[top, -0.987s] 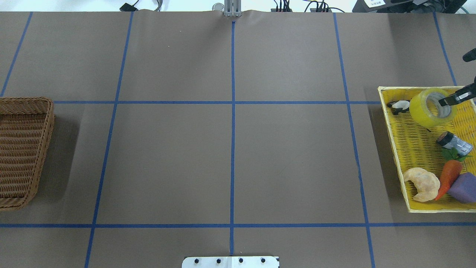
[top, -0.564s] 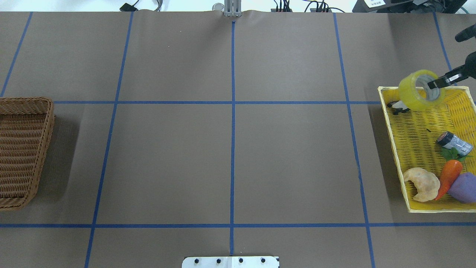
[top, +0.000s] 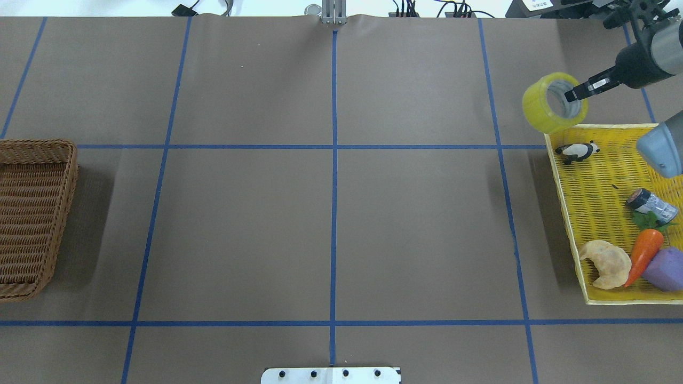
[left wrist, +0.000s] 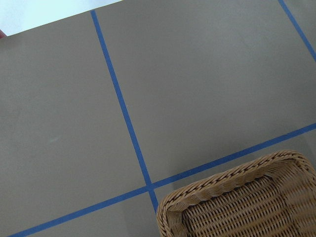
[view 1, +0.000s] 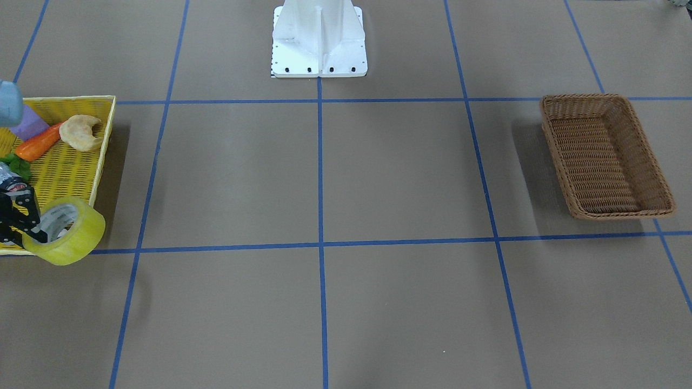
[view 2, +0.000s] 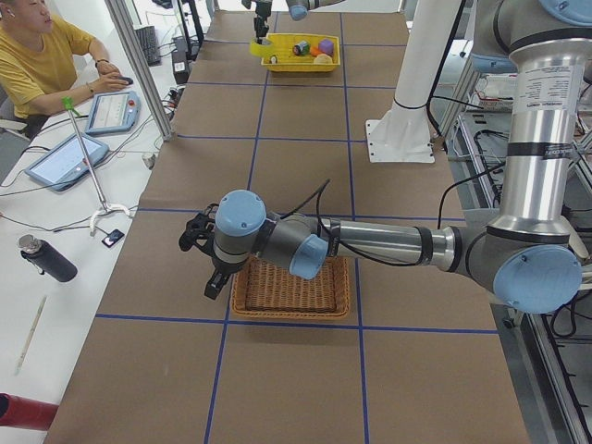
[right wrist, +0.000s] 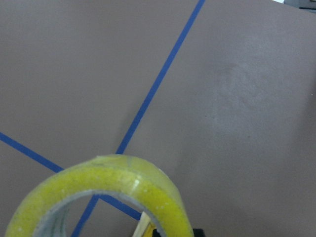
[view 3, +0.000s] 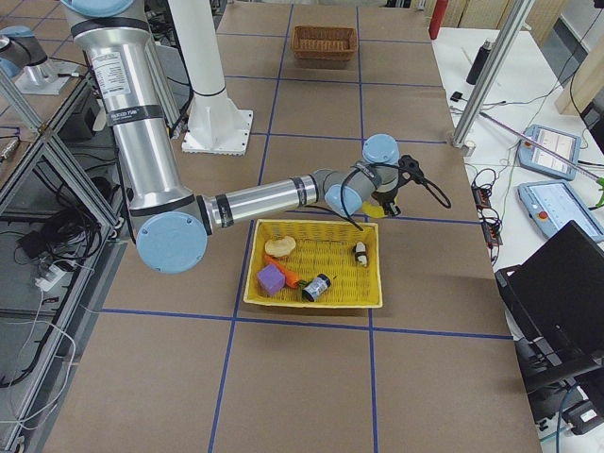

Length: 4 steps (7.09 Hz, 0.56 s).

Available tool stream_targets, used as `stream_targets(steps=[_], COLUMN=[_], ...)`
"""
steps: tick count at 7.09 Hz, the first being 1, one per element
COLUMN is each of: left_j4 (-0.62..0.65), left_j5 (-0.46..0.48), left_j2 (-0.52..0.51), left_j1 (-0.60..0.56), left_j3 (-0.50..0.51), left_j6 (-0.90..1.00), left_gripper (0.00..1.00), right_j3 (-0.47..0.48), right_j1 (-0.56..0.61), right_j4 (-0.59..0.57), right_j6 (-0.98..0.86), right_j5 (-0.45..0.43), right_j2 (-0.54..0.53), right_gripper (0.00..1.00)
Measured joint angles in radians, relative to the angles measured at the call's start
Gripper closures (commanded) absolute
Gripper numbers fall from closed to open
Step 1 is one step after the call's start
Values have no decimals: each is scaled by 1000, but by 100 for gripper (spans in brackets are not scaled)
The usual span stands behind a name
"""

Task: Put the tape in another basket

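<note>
A wide table (top: 256, 224) under matte brown paper, ruled into squares by blue tape lines, carries a rectangular brown wicker basket (top: 37, 143) with sloping woven sides and a rolled rim at the robot's left end. At the right end lies a flat bright yellow woven tray (top: 597, 213). The left gripper (view 2: 213, 280) hovers at the basket's outer edge; how far its claw is open cannot be told. The tape (top: 544, 114), a fat translucent yellow roll with a pale grey core, hangs tilted in the air just past the tray's far corner, over bare paper. The right gripper (top: 574, 97) is clamped on the roll's wall, one black finger inside the core. A second ago the roll sat low inside the tray; it has since risen and passed the rim, uncovering a small black-and-white panda figure (top: 577, 151).
</note>
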Motion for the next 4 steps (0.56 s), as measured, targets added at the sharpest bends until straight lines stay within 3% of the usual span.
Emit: stream_targets(steps=[4], left_j4=[-74], left_j5=[-25], left_j2=[-67], left_j1=[17], left_j3=[-8], left_j6=[-169], left_gripper=[1], right_j3=[60], right_j1=[-146], right_j4=[2], right_j6=[264], right_j5=[-67], right_j2=[116], right_gripper=[100])
